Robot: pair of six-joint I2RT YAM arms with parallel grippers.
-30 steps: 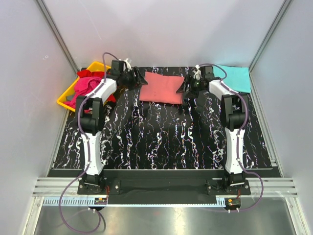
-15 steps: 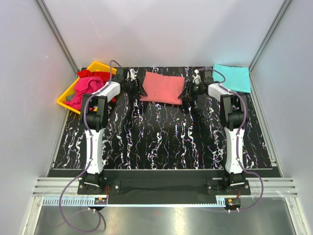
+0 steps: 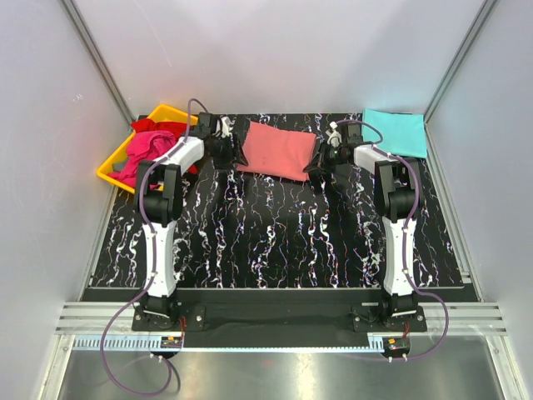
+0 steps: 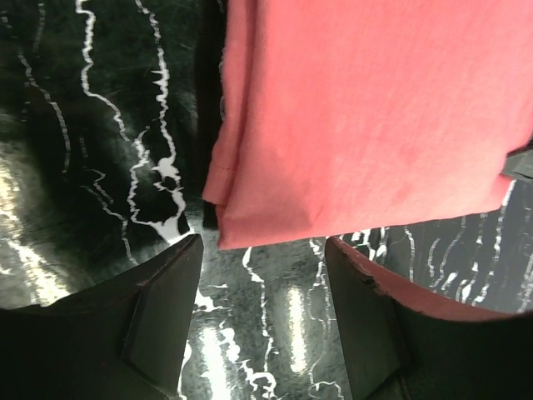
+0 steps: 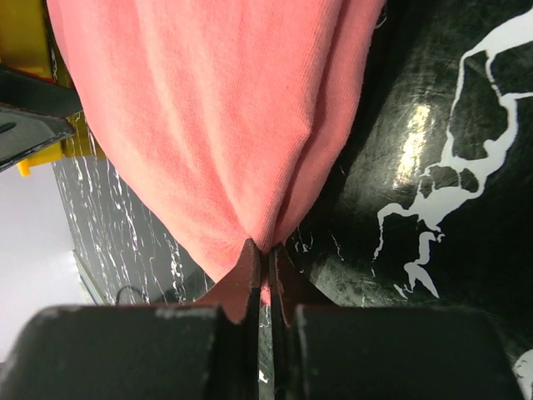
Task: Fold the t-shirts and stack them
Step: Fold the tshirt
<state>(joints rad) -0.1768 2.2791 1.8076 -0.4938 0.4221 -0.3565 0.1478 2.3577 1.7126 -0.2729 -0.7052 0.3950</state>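
The right gripper [image 5: 266,254] pinches the right edge of the salmon-pink t-shirt [image 3: 279,150], while the left gripper [image 4: 262,243] gapes just beside its left edge.

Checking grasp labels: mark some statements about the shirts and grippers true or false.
1. The right gripper is shut on the salmon-pink t-shirt. True.
2. The left gripper is clamped on that shirt too. False: it is open, and the shirt's corner is not gripped.
3. The magenta t-shirt lies in the yellow tray. True.
4. The turquoise t-shirt lies in the tray. False: it lies flat at the table's far right corner.
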